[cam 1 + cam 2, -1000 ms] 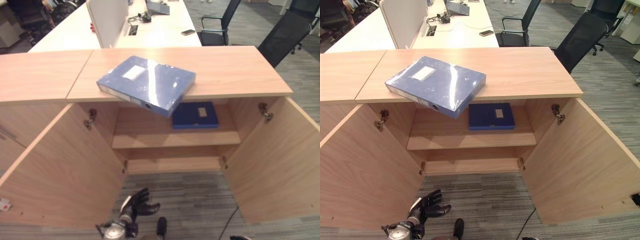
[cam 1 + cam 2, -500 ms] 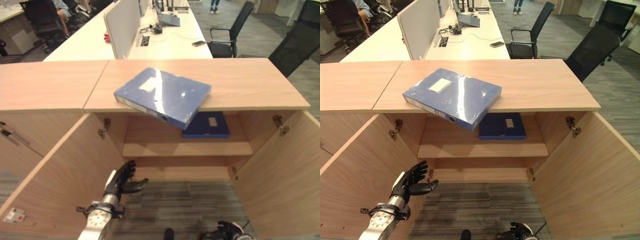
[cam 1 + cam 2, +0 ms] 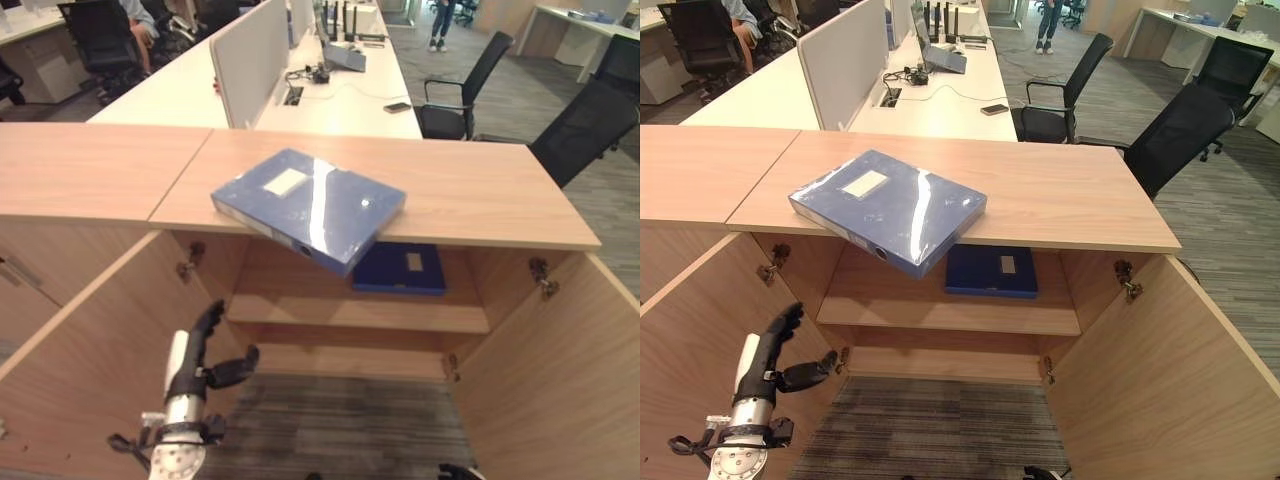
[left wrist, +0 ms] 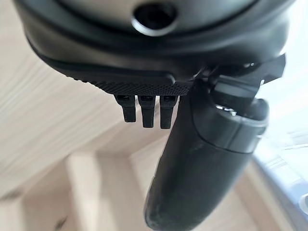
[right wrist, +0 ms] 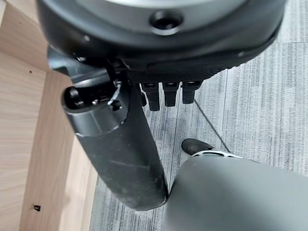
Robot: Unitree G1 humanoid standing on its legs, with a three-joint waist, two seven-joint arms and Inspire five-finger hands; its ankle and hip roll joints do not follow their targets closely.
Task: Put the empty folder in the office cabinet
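Blue folder (image 3: 308, 205) on the cabinet top (image 3: 480, 190), one corner hanging past its front edge.

Both cabinet doors (image 3: 1150, 350) stand wide, so I have free floor between them and room on the shelf (image 3: 940, 305) beside a darker folder (image 3: 992, 271). The glossy folder carries a pale label. My left hand (image 3: 200, 365) has risen since a second ago, fingers straight, holding nothing. My right hand (image 5: 120, 144) seems open over the carpet, though its fingers barely show.

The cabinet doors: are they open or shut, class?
Open. Both cabinet doors swing outward, showing the shelf with a dark blue folder on it. The blue box folder lies on the cabinet top.
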